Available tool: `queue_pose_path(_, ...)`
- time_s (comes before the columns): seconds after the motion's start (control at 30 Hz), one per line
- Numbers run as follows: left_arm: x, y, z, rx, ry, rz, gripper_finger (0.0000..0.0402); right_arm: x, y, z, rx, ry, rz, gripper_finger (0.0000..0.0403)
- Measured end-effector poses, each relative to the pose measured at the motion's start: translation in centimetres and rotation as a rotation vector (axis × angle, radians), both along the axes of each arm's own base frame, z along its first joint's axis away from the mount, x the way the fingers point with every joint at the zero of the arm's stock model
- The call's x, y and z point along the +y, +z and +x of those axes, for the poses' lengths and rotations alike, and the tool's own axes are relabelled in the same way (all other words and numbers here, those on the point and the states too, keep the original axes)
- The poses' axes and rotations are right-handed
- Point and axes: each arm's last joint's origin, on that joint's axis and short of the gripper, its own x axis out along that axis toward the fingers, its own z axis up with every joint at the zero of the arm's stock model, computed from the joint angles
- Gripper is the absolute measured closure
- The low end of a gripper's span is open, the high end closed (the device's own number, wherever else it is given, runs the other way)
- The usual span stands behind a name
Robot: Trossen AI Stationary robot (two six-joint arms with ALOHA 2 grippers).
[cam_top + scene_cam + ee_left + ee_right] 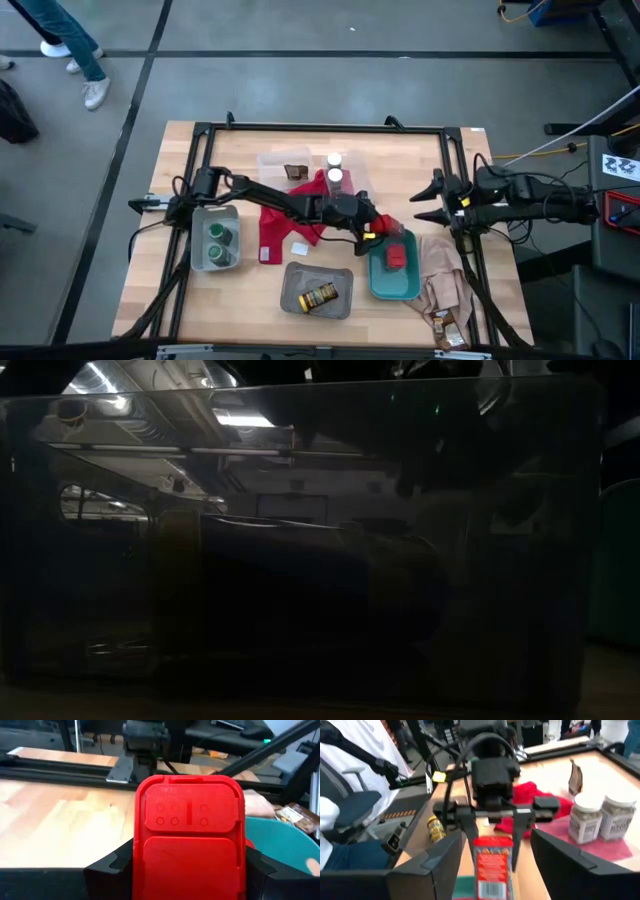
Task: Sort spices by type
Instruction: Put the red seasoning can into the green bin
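My left gripper (374, 232) reaches across from the table's left and is shut on a small red tin (190, 845), by the far left corner of the teal tray (378, 285). A second red tin (396, 258) lies in that tray. My right gripper (432, 200) stands open and drawn back near the table's right edge, touching nothing. Two white-capped bottles (335, 170) stand on clear plastic to the right of the far clear tray, which holds a brown packet. Green-lidded jars (217, 243) sit in the left clear tray. A yellow-labelled jar (320, 296) lies in the grey tray (295, 285). My left gripper pinches the red tin's two broad faces (479, 851) between its two fingers (468, 832), near the lid end (189, 805). The fingers come nearly level from the table's left. The tin is lifted clear; in the right wrist view its barcode end (493, 887) hangs below the fingers.
A red cloth (300, 215) lies mid-table under the left arm. A beige cloth (445, 280) and a brown packet (447, 327) lie at the near right. The black frame (320, 128) rims the table. A person's legs (75, 45) show on the floor at far left.
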Motion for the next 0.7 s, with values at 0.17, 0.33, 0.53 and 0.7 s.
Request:
queue_pose_path(0.17, -0.2, -0.9, -0.4, 0.099, -0.003, -0.003, 0.0196, 0.0, -0.5, -0.1, 0.054, -0.001, -0.001, 0.0166)
queue_pose_path(0.33, -0.3, -1.1, -0.5, 0.119, -0.004, -0.001, 0.0196, 0.0, -0.6, 0.0, 0.06, -0.001, 0.0, 0.0166)
queue_pose_path(0.53, -0.4, -1.7, -0.8, 0.187, -0.003, 0.011, 0.0196, 0.0, -0.6, -0.1, 0.061, -0.002, 0.004, 0.0166)
queue_pose_path(0.7, -0.2, -2.2, -1.1, 0.255, 0.007, 0.019, 0.0196, 0.0, -0.6, -0.1, 0.061, -0.002, 0.004, 0.0166)
